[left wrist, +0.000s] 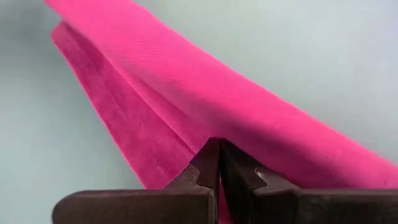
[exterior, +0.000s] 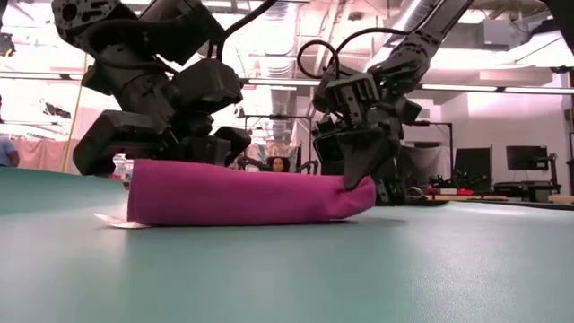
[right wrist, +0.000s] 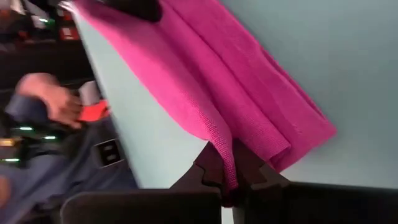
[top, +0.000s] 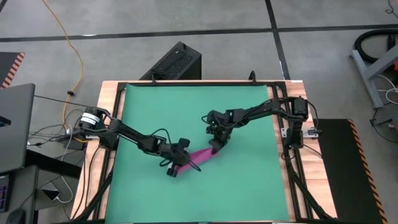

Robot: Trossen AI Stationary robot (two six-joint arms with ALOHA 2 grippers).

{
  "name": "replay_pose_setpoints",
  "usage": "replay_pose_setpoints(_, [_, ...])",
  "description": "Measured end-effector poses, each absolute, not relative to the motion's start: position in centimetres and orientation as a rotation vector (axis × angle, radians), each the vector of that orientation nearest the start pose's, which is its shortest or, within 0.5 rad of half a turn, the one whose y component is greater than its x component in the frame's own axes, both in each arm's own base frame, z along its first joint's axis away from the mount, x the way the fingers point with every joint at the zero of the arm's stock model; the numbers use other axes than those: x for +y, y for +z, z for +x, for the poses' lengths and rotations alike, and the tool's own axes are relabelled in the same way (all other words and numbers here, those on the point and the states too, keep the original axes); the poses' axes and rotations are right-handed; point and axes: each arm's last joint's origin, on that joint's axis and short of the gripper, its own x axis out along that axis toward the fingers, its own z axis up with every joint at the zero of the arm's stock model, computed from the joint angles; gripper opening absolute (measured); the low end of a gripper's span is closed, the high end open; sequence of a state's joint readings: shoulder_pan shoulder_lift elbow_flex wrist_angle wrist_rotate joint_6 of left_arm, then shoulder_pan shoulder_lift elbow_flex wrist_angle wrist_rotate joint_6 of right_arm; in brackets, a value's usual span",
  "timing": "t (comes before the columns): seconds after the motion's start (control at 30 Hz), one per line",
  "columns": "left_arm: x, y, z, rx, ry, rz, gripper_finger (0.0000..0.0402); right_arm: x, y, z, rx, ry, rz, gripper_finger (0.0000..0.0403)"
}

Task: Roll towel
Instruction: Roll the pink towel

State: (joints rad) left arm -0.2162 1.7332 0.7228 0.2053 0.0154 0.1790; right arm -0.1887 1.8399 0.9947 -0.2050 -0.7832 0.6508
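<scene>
Green mat (top: 186, 106) on wood table (top: 109, 93), yellow cable (top: 73, 53) on floor.

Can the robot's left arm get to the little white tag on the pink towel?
Probably not right now: the left gripper is shut on the towel, so it is busy. The white tag lies bare on the green mat nearby.
</scene>
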Motion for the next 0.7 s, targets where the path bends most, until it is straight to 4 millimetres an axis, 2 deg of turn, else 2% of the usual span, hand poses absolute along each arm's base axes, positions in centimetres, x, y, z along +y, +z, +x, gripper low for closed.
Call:
replay_pose_setpoints(0.13, [-7.1,12.8,30.6,0.822,-0.290,0.278,0.0000,-5.0,13.9,33.8,1.122,0.217,1.176,0.0017])
replay_pose_setpoints(0.33, [-8.2,15.0,29.9,0.805,-0.271,0.332,0.0000,-5.3,13.9,33.7,1.123,0.190,1.195,0.0017])
replay_pose_setpoints(0.5, [-9.1,17.3,28.2,0.809,-0.197,0.367,0.0000,-5.3,13.8,33.7,1.121,0.177,1.179,0.0017])
replay_pose_setpoints(0.7, [-10.8,21.4,26.1,0.640,-0.127,0.343,0.0000,-5.4,12.7,33.9,1.147,0.140,1.188,0.0017])
